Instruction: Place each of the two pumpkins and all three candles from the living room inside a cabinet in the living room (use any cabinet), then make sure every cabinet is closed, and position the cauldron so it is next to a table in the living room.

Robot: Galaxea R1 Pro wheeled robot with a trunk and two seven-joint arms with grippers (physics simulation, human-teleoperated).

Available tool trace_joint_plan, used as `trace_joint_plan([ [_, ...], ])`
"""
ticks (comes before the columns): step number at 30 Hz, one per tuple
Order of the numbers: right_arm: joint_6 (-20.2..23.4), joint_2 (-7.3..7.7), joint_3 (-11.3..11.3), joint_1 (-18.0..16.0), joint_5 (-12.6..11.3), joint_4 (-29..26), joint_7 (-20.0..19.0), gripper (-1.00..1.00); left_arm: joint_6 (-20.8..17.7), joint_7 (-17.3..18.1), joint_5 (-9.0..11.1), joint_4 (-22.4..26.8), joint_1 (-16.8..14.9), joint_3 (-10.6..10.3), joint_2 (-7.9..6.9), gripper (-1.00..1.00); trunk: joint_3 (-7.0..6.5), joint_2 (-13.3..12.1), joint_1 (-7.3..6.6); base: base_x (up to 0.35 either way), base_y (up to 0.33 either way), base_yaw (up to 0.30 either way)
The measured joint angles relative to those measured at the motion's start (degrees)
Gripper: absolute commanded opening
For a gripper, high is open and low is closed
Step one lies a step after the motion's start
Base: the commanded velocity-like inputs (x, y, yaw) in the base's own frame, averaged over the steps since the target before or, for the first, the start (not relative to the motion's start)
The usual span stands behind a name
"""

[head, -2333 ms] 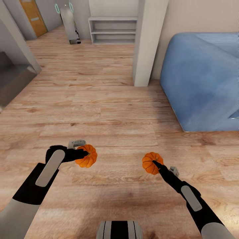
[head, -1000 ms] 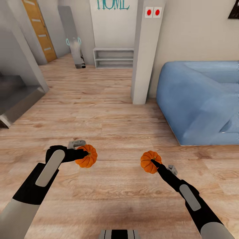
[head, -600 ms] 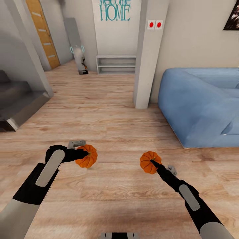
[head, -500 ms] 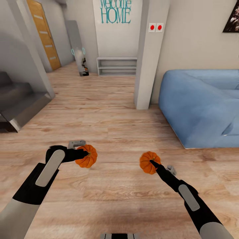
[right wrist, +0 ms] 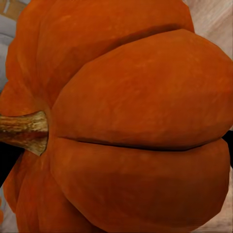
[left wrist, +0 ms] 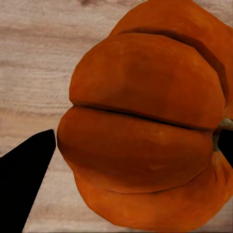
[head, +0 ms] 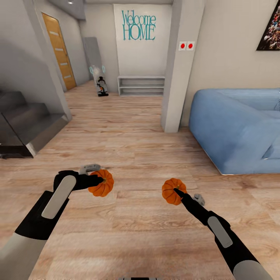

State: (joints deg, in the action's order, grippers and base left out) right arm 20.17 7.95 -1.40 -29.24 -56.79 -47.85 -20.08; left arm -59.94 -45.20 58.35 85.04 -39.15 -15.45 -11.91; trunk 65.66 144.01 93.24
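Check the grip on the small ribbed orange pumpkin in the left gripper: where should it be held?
Between the stem end and the far end of a rib, as now: the left gripper is shut on the ribbed orange pumpkin side-on, one black fingertip against a bulging rib. The thin stem sticks out sideways and looks too slight to grip.

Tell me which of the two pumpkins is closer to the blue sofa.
The pumpkin held in the right gripper; the sofa stands on that side. The other pumpkin, in the left gripper, is farther away.
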Motion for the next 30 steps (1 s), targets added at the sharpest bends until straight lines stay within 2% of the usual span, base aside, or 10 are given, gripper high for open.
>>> trace_joint_plan([
  [20, 0.1, -0.11, -0.1, 0.0, -0.2, 0.0, 0.2, -1.00, 0.1, -0.5, -0.4, 0.0, 0.0, 0.0, 0.08, -1.00, -2.92, -0.3, -0.54, -0.018, 0.029, 0.128],
  [26, 0.0, -0.33, -0.1, 0.0, -0.1, 0.0, 0.3, -1.00, 0.0, -0.3, -0.2, 0.1, 0.0, 0.0, 0.01, -1.00, -2.43, -0.3, -0.53, 0.000, 0.000, 0.151],
  [30, 0.1, -0.36, -0.2, 0.0, -0.2, 0.0, 0.2, -1.00, 0.1, -0.3, -0.1, 0.3, 0.0, 0.0, 0.00, -1.00, -2.98, -0.3, -0.64, 0.000, 0.000, 0.154],
])
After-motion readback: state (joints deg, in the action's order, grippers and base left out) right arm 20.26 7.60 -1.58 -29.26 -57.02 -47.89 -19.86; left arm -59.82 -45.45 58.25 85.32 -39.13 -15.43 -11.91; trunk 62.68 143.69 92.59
